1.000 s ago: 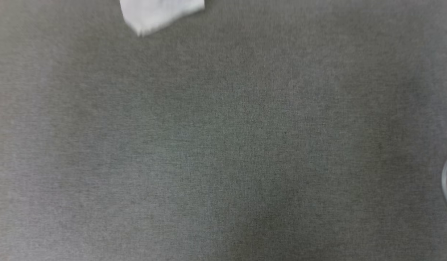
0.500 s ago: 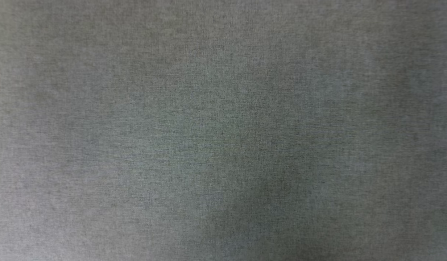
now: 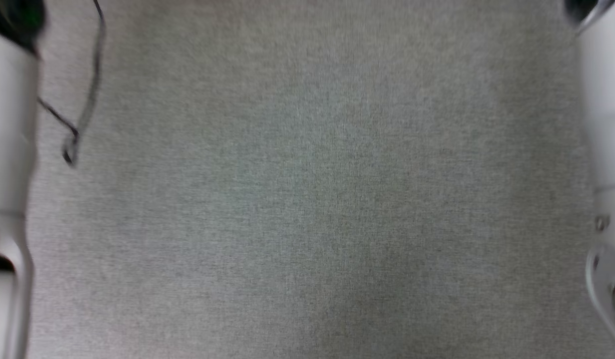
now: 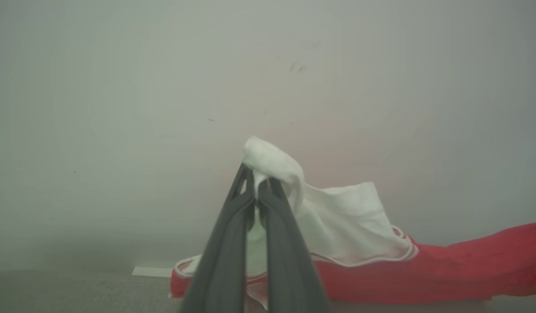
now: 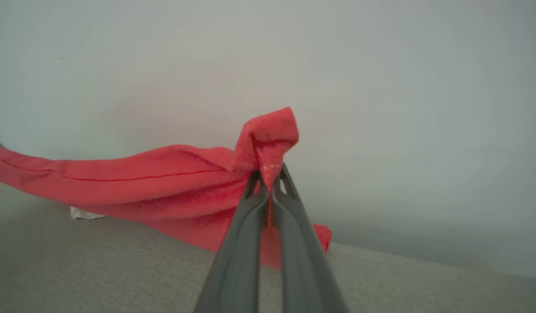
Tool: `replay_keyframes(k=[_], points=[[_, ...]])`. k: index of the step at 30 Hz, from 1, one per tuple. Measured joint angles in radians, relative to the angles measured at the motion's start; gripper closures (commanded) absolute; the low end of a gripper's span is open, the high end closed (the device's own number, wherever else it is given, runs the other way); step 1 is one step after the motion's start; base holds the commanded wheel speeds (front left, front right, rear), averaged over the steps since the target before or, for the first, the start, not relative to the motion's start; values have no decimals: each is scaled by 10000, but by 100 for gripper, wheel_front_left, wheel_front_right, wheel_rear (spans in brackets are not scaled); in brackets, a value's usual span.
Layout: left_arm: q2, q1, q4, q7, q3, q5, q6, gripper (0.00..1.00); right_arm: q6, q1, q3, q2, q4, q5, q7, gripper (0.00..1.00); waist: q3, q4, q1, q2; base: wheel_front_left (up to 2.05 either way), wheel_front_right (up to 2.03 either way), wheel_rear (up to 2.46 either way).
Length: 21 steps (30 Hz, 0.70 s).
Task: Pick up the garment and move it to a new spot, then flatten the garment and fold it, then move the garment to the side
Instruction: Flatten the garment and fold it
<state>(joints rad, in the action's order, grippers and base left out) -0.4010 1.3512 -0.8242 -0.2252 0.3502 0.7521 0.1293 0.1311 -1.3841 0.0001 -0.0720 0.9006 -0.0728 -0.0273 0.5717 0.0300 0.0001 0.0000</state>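
Crosswise garment (image 4: 424,269), long axis from left pincer (image 4: 257,184) to right pincer (image 5: 270,180)

Head camera has shifted: the white patch at the top edge is gone, while left forearm (image 3: 10,124), right forearm (image 3: 606,99) and black cable (image 3: 90,89) have entered at the sides.

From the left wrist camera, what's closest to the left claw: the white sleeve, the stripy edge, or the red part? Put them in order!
1. White sleeve: pinched by the left claw.
2. Stripy edge: lower right, past the sleeve.
3. Red part: stretching away to the far right.
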Motion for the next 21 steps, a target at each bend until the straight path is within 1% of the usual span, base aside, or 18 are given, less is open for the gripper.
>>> replay_keyframes(k=[4, 6, 8, 10, 12, 15, 17, 21], points=[[-73, -1754, 460, 79, 364, 545, 0, 100, 2, 1434, 481, -194, 69, -401, 102, 100, -721, 49, 0, 0, 0, 0, 0], [-198, -2572, 725, 98, 449, 706, 0, 100, 0, 2137, 744, -282, -31, -642, 73, 100, -1076, 63, -1, 0, 0, 0, 0], [-326, -3386, 1045, 107, 479, 922, 0, 100, 0, 2855, 986, -366, -286, -857, 75, 100, -1407, 67, -1, 0, 0, 0, 0], [-497, -4163, 1321, 109, 550, 901, -25, 100, 4, 3620, 1248, -454, -546, -1039, -67, 100, -1729, 49, -1, 0, 0, 0, 0], [-545, -4920, 1714, 109, 531, 1078, -100, 100, 2, 4448, 1304, -550, -901, -1308, -136, 100, -2035, 34, -2, 0, 0, 0, 0], [-631, -6105, 2382, 267, 692, 1074, -376, 100, 0, 5724, 1392, -782, -1636, -1429, -280, 100, -2498, 26, -2, 0, 0, 0, 0], [-677, -6927, 2947, 345, 688, 1243, -554, 100, 0, 6641, 1455, -819, -2234, -1536, -453, 100, -2801, 21, -2, 0, 0, 0, 0], [-861, -8631, 4209, 426, 652, 1501, -1175, 100, 2, 8474, 1402, -924, -3636, -1676, -838, 100, -3394, -21, -2, 0, 0, 0, 0]])
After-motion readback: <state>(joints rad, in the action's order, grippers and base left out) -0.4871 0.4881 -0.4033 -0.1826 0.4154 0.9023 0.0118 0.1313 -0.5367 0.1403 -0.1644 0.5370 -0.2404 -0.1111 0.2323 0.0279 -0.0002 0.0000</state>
